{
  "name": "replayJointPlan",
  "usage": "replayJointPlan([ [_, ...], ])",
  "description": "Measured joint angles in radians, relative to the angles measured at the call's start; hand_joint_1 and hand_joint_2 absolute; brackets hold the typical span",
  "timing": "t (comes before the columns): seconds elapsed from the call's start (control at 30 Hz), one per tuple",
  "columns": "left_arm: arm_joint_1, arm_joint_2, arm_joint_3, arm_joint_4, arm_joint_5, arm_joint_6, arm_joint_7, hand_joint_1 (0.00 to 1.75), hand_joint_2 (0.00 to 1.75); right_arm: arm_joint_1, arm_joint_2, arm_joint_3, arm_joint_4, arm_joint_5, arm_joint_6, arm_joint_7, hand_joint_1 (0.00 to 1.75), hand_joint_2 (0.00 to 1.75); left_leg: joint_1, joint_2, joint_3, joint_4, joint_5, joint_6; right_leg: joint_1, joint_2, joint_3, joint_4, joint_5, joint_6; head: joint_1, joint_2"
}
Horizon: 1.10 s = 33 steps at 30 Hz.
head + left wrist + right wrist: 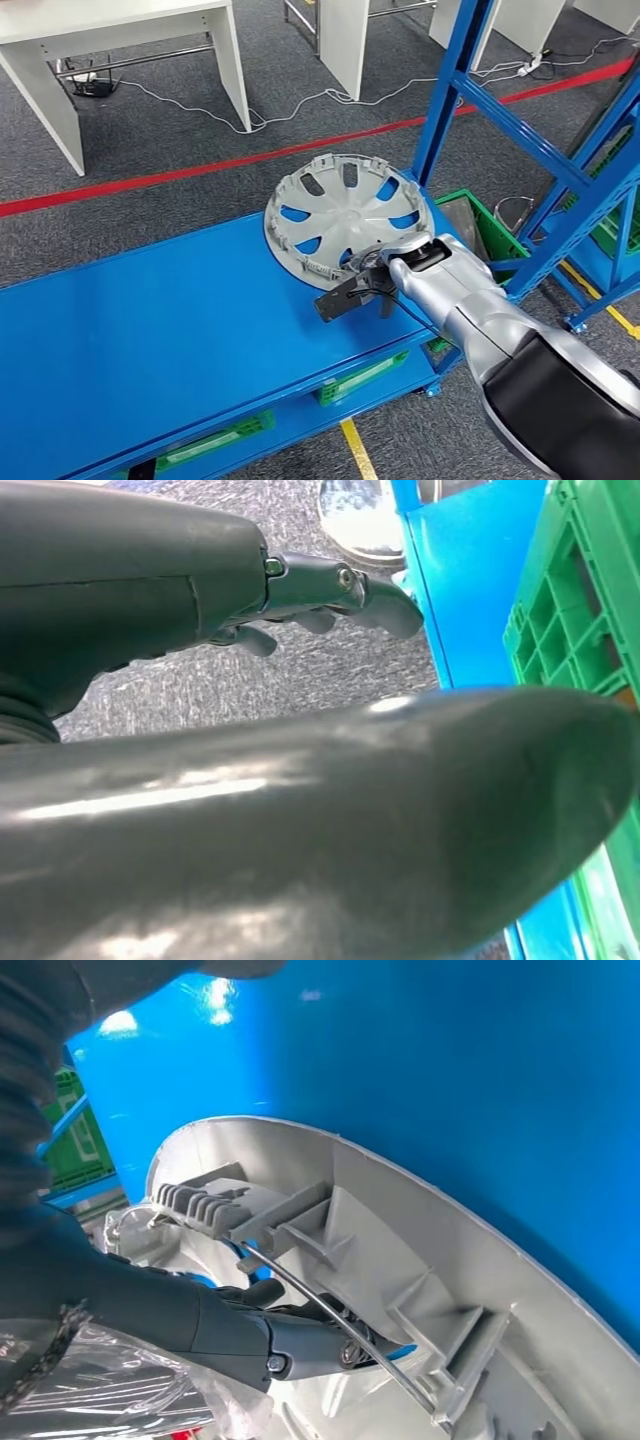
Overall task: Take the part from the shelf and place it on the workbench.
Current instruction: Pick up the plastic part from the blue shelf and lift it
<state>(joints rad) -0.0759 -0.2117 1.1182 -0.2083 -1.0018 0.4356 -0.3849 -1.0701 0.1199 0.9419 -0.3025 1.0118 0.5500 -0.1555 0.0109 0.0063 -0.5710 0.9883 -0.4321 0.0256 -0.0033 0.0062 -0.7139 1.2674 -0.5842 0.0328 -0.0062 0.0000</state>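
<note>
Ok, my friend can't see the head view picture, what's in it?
The robot's right hand grips the edge of a silver hubcap lying on a long blue workbench. Grey carpet with a red line lies behind.

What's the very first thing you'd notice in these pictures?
The big silver hubcap lying inside-up on the bright blue workbench, near its far right end. Next, the robot's shiny right hand reaching in from the right, its dark fingers hooked into the hubcap's near rim. Behind them, a red line runs across the grey floor.
</note>
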Motion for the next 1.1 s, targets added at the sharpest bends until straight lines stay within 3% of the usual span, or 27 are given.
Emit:
replayJointPlan([
  [0.03, 0.0, 0.001, 0.0, 0.0, 0.0, 0.0, 0.0, 0.0, 0.0, 0.001, -0.003, 0.005, 0.0, -0.003, 0.001, -0.002, 0.0, 1.75, 0.0, 0.001, 0.0, 0.0, 0.0, 0.0, -0.001, 0.0, -0.007, 0.016, 0.003, 0.001, 0.0, 0.0],
  [0.07, 0.0, 0.001, 0.0, 0.0, 0.0, 0.0, 0.0, 0.0, 0.0, 0.0, -0.005, 0.01, -0.001, -0.004, 0.001, -0.004, 0.0, 1.75, 0.0, 0.001, 0.0, 0.0, 0.0, 0.0, -0.002, -0.001, 0.008, -0.011, 0.026, 0.0, 0.0, 0.0],
  [0.17, 0.0, 0.001, 0.001, 0.0, 0.0, 0.0, -0.002, 0.0, 0.0, -0.005, -0.009, 0.023, -0.004, -0.013, 0.006, -0.013, 0.0, 1.75, -0.003, -0.001, 0.002, 0.004, -0.002, -0.007, -0.003, -0.004, 0.114, -0.206, 0.108, -0.008, 0.0, 0.0],
  [0.23, 0.0, 0.001, 0.001, 0.0, 0.0, 0.0, -0.003, 0.0, 0.0, -0.008, -0.012, 0.034, -0.009, -0.021, 0.009, -0.016, 0.0, 1.75, -0.006, -0.002, -0.001, 0.008, -0.002, -0.018, 0.0, -0.004, 0.147, -0.266, 0.116, -0.019, -0.002, 0.0],
  [0.33, -0.001, 0.002, 0.002, 0.0, 0.0, 0.0, -0.004, 0.0, 0.0, -0.009, -0.016, 0.043, -0.016, -0.033, 0.011, -0.018, 0.0, 1.75, -0.004, -0.003, -0.004, 0.015, -0.008, -0.036, -0.001, -0.003, 0.152, -0.273, 0.12, -0.037, -0.004, 0.0],
  [0.4, -0.001, 0.003, 0.002, 0.0, 0.0, 0.0, -0.005, 0.0, 0.0, -0.009, -0.017, 0.053, -0.019, -0.043, 0.013, -0.017, 0.0, 1.75, -0.002, -0.003, -0.033, 0.085, -0.054, -0.045, -0.006, -0.005, 0.155, -0.278, 0.123, -0.045, -0.008, 0.0],
  [0.47, 0.0, 0.003, 0.002, 0.0, 0.0, 0.0, -0.006, 0.0, 0.0, -0.008, -0.017, 0.062, -0.022, -0.053, 0.013, -0.016, 0.0, 1.75, 0.0, -0.004, -0.09, 0.219, -0.119, -0.052, -0.006, -0.007, 0.153, -0.277, 0.123, -0.048, -0.011, 0.0],
  [0.5, 0.001, 0.003, 0.003, 0.0, 0.0, 0.0, -0.006, 0.0, 0.0, -0.008, -0.018, 0.065, -0.023, -0.055, 0.013, -0.016, 0.0, 1.75, 0.001, -0.004, -0.113, 0.272, -0.137, -0.054, -0.006, -0.008, 0.153, -0.277, 0.123, -0.049, -0.01, 0.0],
  [0.53, 0.002, 0.003, 0.003, 0.0, 0.0, 0.0, -0.006, 0.0, 0.0, -0.008, -0.018, 0.068, -0.024, -0.057, 0.013, -0.016, 0.0, 1.75, 0.001, -0.004, -0.121, 0.293, -0.135, -0.054, -0.006, -0.008, 0.153, -0.277, 0.122, -0.049, -0.011, 0.0],
  [0.57, 0.002, 0.003, 0.003, 0.0, 0.0, 0.0, -0.006, 0.0, 0.0, -0.008, -0.018, 0.071, -0.025, -0.057, 0.013, -0.016, 0.0, 1.75, 0.001, -0.004, -0.112, 0.275, -0.115, -0.054, -0.006, -0.007, 0.155, -0.277, 0.122, -0.048, -0.011, 0.0],
  [0.67, 0.002, 0.005, 0.003, 0.0, 0.0, 0.0, -0.006, 0.0, 0.0, -0.01, -0.019, 0.077, -0.027, -0.057, 0.015, -0.016, 0.0, 1.75, 0.001, -0.004, -0.021, 0.082, -0.023, -0.048, -0.004, -0.005, 0.158, -0.275, 0.12, -0.043, -0.011, 0.0],
  [0.73, 0.001, 0.005, 0.003, 0.0, 0.0, 0.0, -0.006, 0.0, 0.0, -0.012, -0.02, 0.078, -0.028, -0.057, 0.016, -0.016, 0.0, 1.75, -0.001, -0.004, 0.009, 0.015, -0.012, -0.039, 0.0, -0.003, 0.155, -0.275, 0.12, -0.033, -0.01, 0.0],
  [0.8, 0.001, 0.006, 0.003, 0.0, 0.0, 0.0, -0.007, 0.0, 0.0, -0.013, -0.023, 0.08, -0.029, -0.057, 0.016, -0.015, 0.0, 1.75, -0.003, -0.003, 0.01, 0.01, -0.013, -0.027, 0.001, -0.001, 0.153, -0.277, 0.12, -0.021, -0.01, 0.0],
  [0.87, 0.0, 0.006, 0.003, 0.0, 0.0, 0.001, -0.007, 0.0, 0.0, -0.013, -0.027, 0.082, -0.029, -0.057, 0.017, -0.015, 0.0, 1.75, -0.001, -0.002, 0.011, 0.005, -0.009, -0.013, -0.001, -0.002, 0.139, -0.255, 0.103, -0.01, -0.007, 0.0],
  [0.9, -0.001, 0.006, 0.003, 0.0, 0.0, 0.001, -0.007, 0.0, 0.0, -0.013, -0.031, 0.083, -0.029, -0.057, 0.018, -0.015, 0.0, 1.75, 0.001, -0.001, 0.011, 0.002, -0.006, -0.007, -0.001, -0.002, 0.118, -0.215, 0.079, -0.006, -0.005, 0.0],
  [1.0, 0.0, 0.005, 0.003, 0.0, 0.0, 0.0, -0.007, 0.0, 0.0, -0.009, -0.037, 0.085, -0.029, -0.057, 0.019, -0.015, 0.0, 1.75, -0.001, 0.002, 0.005, 0.002, -0.003, 0.0, -0.002, -0.003, 0.018, -0.018, -0.005, 0.001, -0.002, 0.0],
  [1.03, 0.0, 0.005, 0.003, 0.0, 0.0, 0.0, -0.007, 0.0, 0.0, -0.008, -0.038, 0.086, -0.029, -0.057, 0.019, -0.015, 0.0, 1.75, -0.001, 0.003, 0.004, 0.002, -0.003, 0.0, -0.002, -0.003, 0.001, 0.013, -0.008, 0.001, -0.002, 0.0],
  [1.07, 0.0, 0.005, 0.003, 0.0, 0.0, 0.0, -0.007, 0.0, 0.0, -0.008, -0.039, 0.086, -0.029, -0.057, 0.019, -0.015, 0.0, 1.75, -0.002, 0.003, 0.004, 0.002, -0.003, 0.001, -0.002, -0.003, 0.004, 0.005, 0.009, -0.001, -0.002, 0.0],
  [1.1, 0.0, 0.005, 0.003, 0.0, 0.0, 0.0, -0.007, 0.0, 0.0, -0.008, -0.039, 0.086, -0.029, -0.057, 0.019, -0.015, 0.0, 1.75, -0.003, 0.003, 0.005, 0.002, -0.003, 0.0, -0.001, -0.003, 0.029, -0.045, 0.04, -0.005, -0.002, 0.0],
])
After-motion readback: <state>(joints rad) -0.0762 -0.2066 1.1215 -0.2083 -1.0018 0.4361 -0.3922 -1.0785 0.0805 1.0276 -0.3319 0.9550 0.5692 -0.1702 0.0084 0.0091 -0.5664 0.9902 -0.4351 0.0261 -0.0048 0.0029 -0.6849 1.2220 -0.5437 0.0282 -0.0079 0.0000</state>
